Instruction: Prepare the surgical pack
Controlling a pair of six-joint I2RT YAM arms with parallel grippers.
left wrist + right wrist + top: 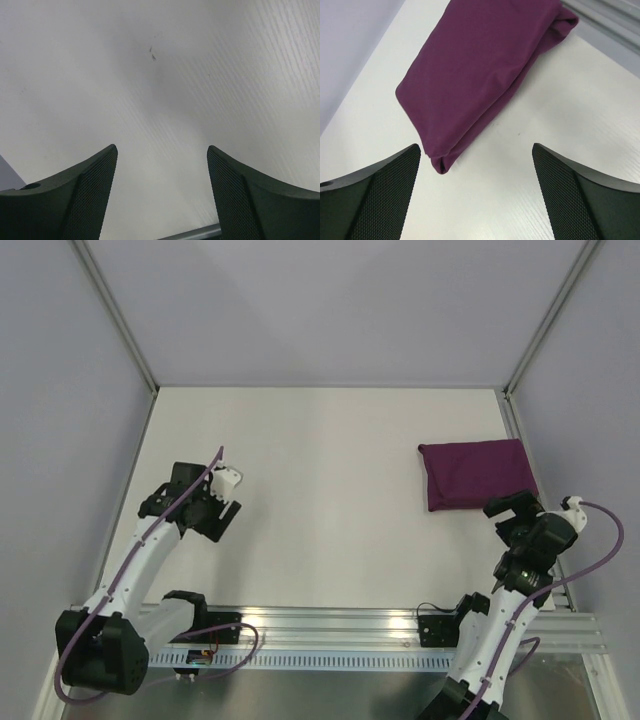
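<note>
The surgical pack [477, 474] lies folded at the far right of the table [320, 540] seen from above, just beyond my right gripper [512, 515]; my left gripper [225, 502] hovers well apart. Left wrist: my jaws are spread over bare table. Right wrist: my jaws are wide and hold nothing, with the pack just ahead.

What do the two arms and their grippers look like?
The left arm and right arm have white links and black joints, each with a lilac cable. The left gripper and right gripper have black tapered fingers with mesh-textured pads.
</note>
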